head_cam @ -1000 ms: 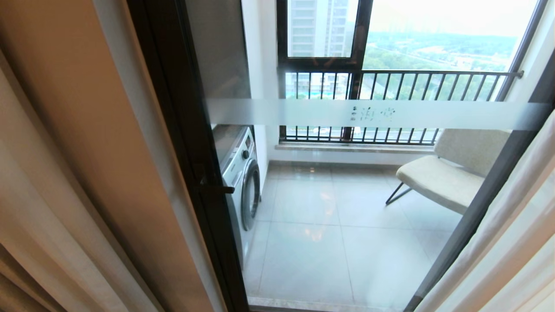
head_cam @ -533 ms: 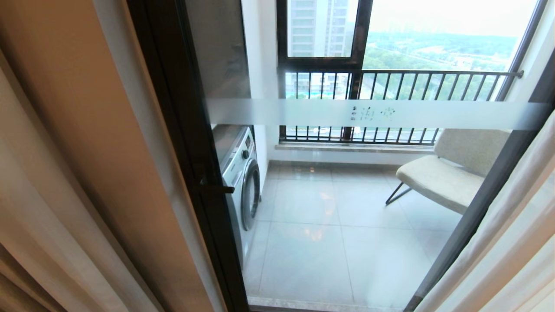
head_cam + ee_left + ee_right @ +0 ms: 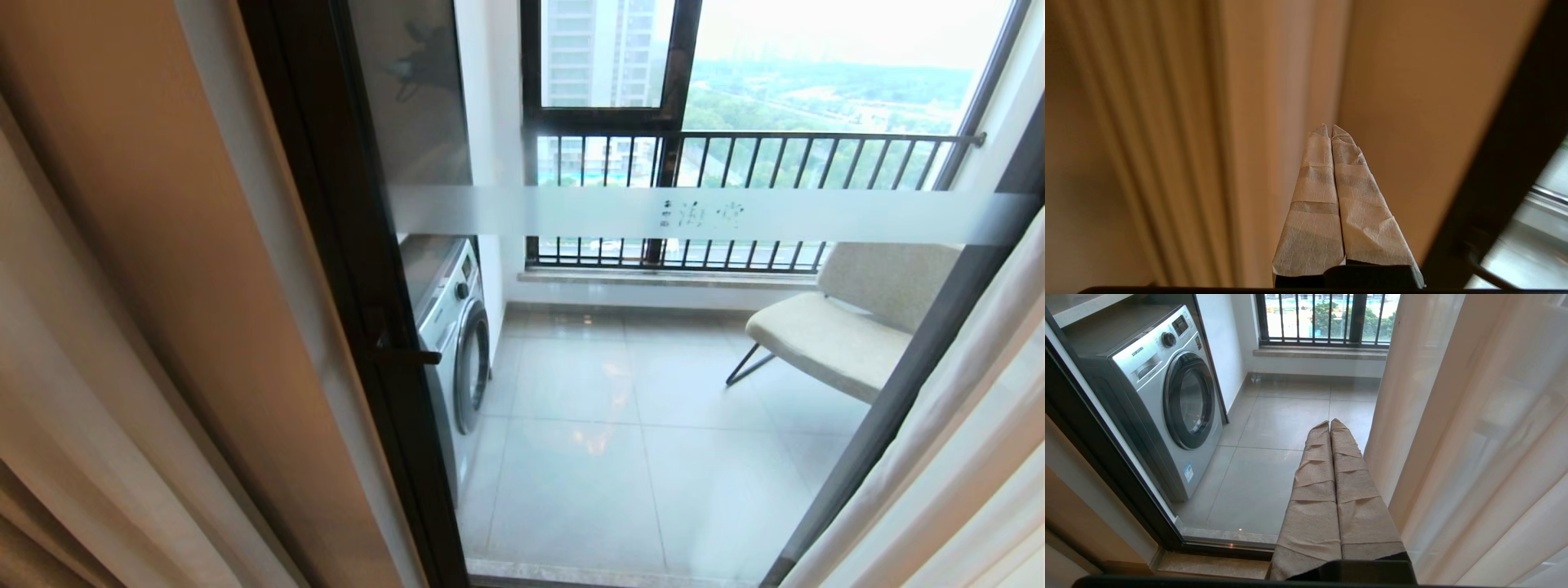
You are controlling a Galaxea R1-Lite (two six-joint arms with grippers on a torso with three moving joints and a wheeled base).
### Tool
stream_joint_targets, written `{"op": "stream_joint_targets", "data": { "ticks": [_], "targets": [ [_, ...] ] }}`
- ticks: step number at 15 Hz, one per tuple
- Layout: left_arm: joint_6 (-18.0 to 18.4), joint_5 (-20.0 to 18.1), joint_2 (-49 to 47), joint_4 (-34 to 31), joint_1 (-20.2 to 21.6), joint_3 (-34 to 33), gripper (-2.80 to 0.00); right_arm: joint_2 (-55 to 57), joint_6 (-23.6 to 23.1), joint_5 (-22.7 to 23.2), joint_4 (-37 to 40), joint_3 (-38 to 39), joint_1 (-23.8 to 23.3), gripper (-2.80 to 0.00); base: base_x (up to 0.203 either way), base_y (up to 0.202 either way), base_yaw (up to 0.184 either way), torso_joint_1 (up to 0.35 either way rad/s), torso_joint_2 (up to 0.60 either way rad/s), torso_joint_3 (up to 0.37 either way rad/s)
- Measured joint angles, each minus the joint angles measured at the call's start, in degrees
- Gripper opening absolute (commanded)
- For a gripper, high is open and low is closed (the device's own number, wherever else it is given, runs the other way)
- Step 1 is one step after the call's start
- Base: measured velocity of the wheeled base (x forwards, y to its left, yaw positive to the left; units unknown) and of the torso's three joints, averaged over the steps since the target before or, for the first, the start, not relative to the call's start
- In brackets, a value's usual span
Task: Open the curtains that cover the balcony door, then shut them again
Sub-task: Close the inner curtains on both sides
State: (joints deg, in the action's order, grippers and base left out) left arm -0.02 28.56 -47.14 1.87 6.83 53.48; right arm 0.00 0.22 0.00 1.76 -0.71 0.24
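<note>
The curtains stand drawn apart. The beige pleated drape [image 3: 49,392] hangs at the far left and the cream sheer [image 3: 955,457] at the right. Between them the balcony door [image 3: 343,245] shows its black frame, bare glass and frosted strip [image 3: 735,214]. Neither arm is in the head view. My left gripper [image 3: 1327,127] is shut and empty. It points at the gap between the drape's folds [image 3: 1159,143] and a flat beige surface [image 3: 1412,102], apart from both. My right gripper [image 3: 1329,422] is shut and empty, low before the glass, beside the sheer [image 3: 1486,437].
Behind the glass a silver washing machine [image 3: 453,327] stands at the left and a pale lounge chair [image 3: 841,327] at the right, on a tiled floor. A railed window [image 3: 735,155] closes the balcony. The door's black frame [image 3: 1515,163] runs close beside the left gripper.
The head view has not shifted and the curtains hang as before. A dark reflection has appeared high in the door's glass at the left.
</note>
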Motion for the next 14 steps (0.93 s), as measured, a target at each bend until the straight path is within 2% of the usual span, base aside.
{"op": "stream_joint_targets", "data": {
  "ticks": [3, 4, 6, 8, 14],
  "targets": [
    [-0.4, -1.8, -6.1, 0.3, 11.7, 4.4, -2.8, 0.0, 0.0, 0.0, 0.0, 0.0, 0.0, -2.8, 0.0, 0.0, 0.0, 0.0, 0.0, 0.0],
    [-0.8, -3.4, -8.0, 0.3, 15.5, 5.5, 0.0, 0.0, 0.0, 0.0, 0.0, 0.0, 0.0, -2.8, 0.0, 0.0, 0.0, 0.0, 0.0, 0.0],
    [-1.8, -8.0, -11.6, 0.3, 21.9, 7.7, 0.0, 0.0, 0.0, 0.0, 0.0, 0.0, 0.0, -2.8, 0.0, 0.0, 0.0, 0.0, 0.0, 0.0],
    [-2.4, -12.0, -15.0, 0.9, 25.3, 9.4, 0.0, 0.0, 0.0, 0.0, 0.0, 0.0, 0.0, -2.8, 0.0, 0.0, 0.0, 0.0, 0.0, 0.0],
    [-2.5, -14.3, -24.8, 12.7, 28.3, 10.2, 0.0, 0.0, 0.0, 0.0, 0.0, 0.0, 0.0, -2.8, 0.0, 0.0, 0.0, 0.0, 0.0, 0.0]
  ]
}}
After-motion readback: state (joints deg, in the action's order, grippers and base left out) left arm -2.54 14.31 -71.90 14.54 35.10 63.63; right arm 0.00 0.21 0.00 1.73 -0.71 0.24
